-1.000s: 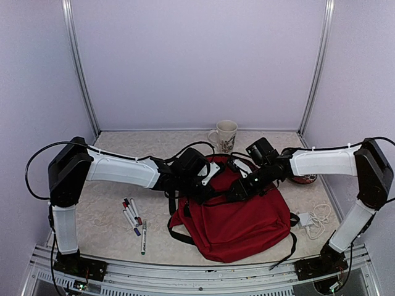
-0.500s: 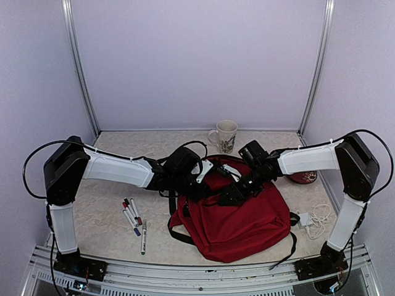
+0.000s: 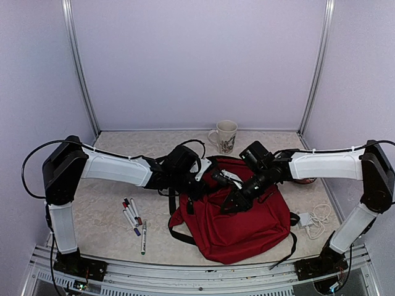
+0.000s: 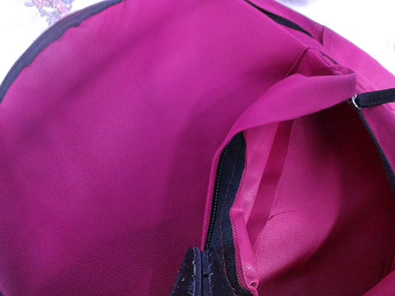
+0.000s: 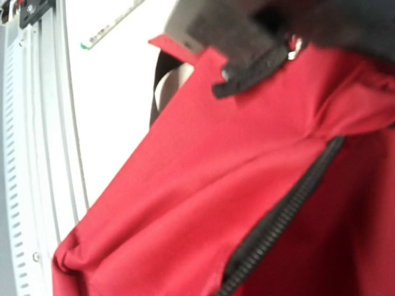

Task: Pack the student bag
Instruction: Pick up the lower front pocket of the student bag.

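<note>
The tabletop (image 3: 111, 185) is occupied in its middle by the student bag (image 3: 237, 225), which is laid flat between the two arms, its black straps trailing toward the near edge. At the bag's far end the front pocket is seen unzipped in the left wrist view, with a flap of fabric raised. The left gripper (image 3: 199, 184) is set at that far-left edge; its fingers (image 4: 200, 277) are pressed together on the black zipper tape. The right gripper (image 3: 233, 203) is lowered onto the bag's upper middle, and its fingers (image 5: 228, 31) are closed, seemingly on the pocket's red edge. A patterned mug (image 3: 226, 135) is stood just behind the bag. A white charger and cable (image 3: 313, 219) are placed to the bag's right, and several markers (image 3: 132, 217) are scattered to its left.
</note>
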Available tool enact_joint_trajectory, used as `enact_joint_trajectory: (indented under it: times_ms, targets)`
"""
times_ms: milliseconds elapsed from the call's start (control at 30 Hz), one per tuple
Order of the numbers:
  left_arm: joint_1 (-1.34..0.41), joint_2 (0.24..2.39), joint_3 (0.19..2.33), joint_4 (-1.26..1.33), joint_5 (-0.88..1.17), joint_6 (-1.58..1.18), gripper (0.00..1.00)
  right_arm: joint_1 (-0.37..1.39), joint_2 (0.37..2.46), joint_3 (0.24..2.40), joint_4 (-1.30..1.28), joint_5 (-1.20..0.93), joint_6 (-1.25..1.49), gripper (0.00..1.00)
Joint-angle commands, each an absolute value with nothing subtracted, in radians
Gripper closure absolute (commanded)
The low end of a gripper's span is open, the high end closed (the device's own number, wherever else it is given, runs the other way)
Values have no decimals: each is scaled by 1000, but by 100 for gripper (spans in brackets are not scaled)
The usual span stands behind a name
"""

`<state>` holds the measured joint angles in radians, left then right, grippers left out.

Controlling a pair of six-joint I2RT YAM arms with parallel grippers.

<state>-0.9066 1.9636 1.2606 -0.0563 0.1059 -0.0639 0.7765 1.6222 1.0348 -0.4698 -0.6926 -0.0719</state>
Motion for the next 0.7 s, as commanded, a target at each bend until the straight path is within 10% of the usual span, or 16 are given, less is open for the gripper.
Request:
enact_joint_trajectory:
  times_ms: [0,100,367,667]
  targets:
    - [-893,1914,1232,-28,63,-68,100,790,1546,1031,-498,-715,-52,100]
    - [-892,1890,1226,-27,69,-75,98,790,1515,1026,-472,-682,-38,100]
    - [-885,1751,1242,-170,-124,-240,3,790,1502,995,-420,-632,-12,100]
    - [-874,1524,1163,-606,-490,-624,1,790,1469,972,-399,-601,6,100]
